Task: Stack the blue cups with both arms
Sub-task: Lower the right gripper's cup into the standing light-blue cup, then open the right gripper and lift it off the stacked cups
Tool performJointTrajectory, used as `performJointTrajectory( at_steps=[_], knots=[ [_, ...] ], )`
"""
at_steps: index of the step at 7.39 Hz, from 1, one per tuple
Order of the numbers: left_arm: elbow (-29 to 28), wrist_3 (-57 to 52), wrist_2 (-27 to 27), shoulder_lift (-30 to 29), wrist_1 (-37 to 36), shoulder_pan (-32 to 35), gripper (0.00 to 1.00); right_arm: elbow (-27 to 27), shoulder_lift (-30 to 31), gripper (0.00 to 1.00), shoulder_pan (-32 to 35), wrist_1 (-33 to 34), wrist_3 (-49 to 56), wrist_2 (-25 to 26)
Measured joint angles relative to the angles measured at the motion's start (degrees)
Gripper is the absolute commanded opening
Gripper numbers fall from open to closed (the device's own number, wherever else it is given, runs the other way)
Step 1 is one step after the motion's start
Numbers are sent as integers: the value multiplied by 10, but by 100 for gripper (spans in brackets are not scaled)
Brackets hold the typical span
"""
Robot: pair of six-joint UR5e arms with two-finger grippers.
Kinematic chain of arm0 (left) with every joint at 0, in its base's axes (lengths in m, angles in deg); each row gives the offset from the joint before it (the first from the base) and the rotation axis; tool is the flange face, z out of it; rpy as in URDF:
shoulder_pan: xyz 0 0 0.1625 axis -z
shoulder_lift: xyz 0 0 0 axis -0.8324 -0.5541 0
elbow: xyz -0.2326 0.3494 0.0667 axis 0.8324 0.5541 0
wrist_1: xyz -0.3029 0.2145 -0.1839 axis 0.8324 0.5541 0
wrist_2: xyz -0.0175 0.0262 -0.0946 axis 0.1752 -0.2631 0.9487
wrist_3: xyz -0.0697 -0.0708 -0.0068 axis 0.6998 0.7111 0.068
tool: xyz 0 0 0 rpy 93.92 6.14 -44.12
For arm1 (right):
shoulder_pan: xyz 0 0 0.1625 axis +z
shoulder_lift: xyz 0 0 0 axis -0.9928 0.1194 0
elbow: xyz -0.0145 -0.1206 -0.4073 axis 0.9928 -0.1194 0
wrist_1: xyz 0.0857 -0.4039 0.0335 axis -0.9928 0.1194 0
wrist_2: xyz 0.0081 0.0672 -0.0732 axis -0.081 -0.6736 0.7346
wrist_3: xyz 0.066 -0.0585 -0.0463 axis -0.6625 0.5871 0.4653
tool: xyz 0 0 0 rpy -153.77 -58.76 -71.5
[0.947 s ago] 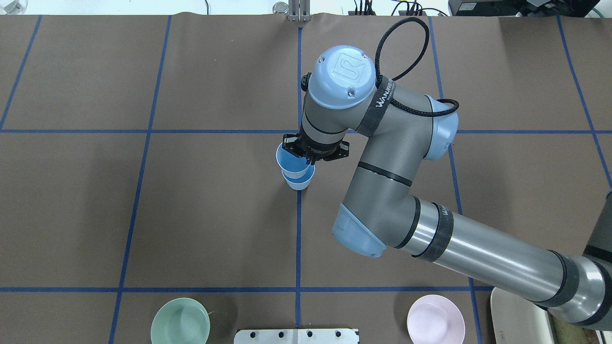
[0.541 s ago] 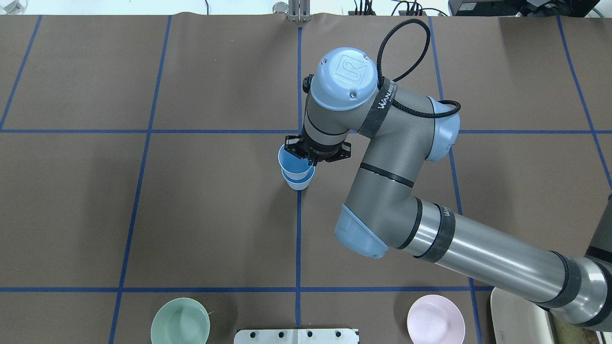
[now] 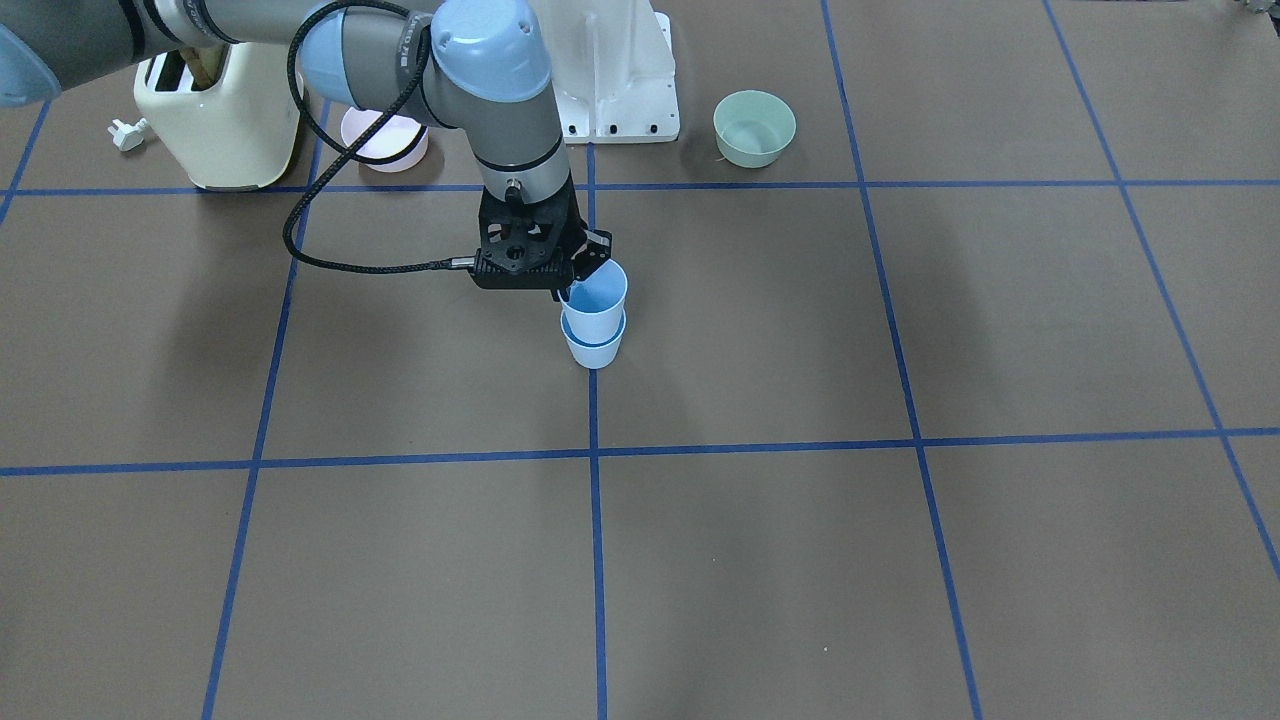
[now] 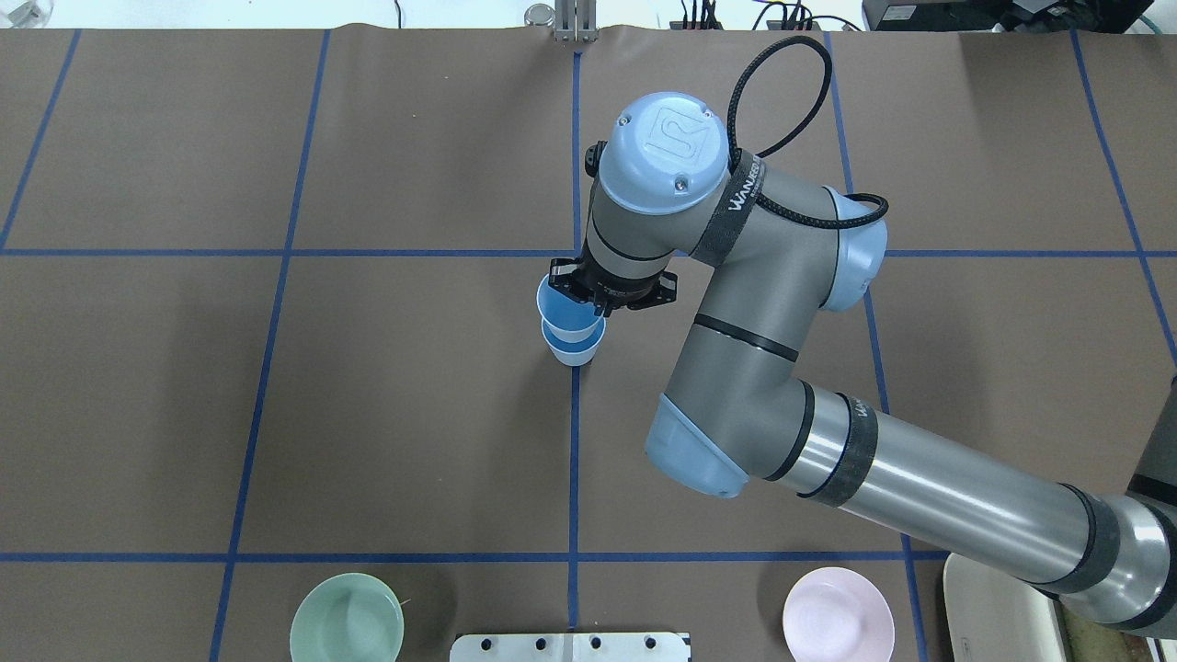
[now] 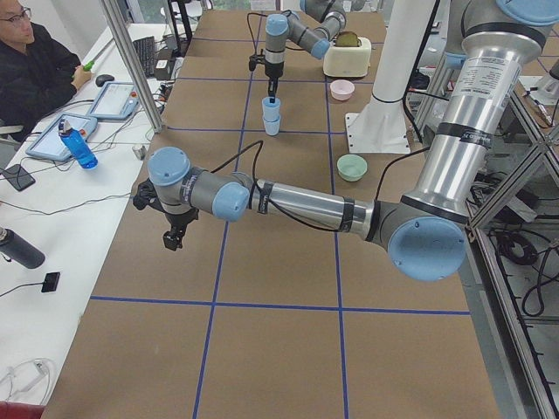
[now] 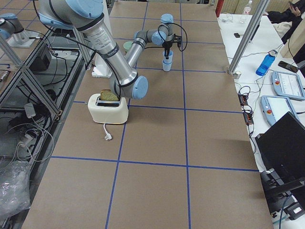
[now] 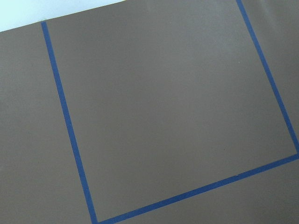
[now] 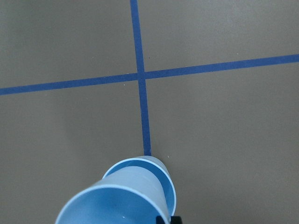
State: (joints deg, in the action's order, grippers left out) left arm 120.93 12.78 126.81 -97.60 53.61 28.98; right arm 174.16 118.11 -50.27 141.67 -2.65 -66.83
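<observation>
Blue cups sit nested at the tabletop's middle, well away from every edge. Right gripper pinches the upper cup by its rim, so only letting go seems left. Whether the left gripper is clenched, I cannot tell.

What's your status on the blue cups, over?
Right gripper shut on upper cup, nested in lower cup. Left gripper away from stack, state can't tell. Green bowl, pink bowl far off.

Upper blue cup, nested in lower blue cup (rims up), on tape line
</observation>
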Motion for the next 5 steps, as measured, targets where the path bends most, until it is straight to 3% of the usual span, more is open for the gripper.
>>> performJointTrajectory(
  at_steps=[5],
  knots=[
    [0,0,0,1,2,-1,98,10,7,100,9,1,17,17]
  ],
)
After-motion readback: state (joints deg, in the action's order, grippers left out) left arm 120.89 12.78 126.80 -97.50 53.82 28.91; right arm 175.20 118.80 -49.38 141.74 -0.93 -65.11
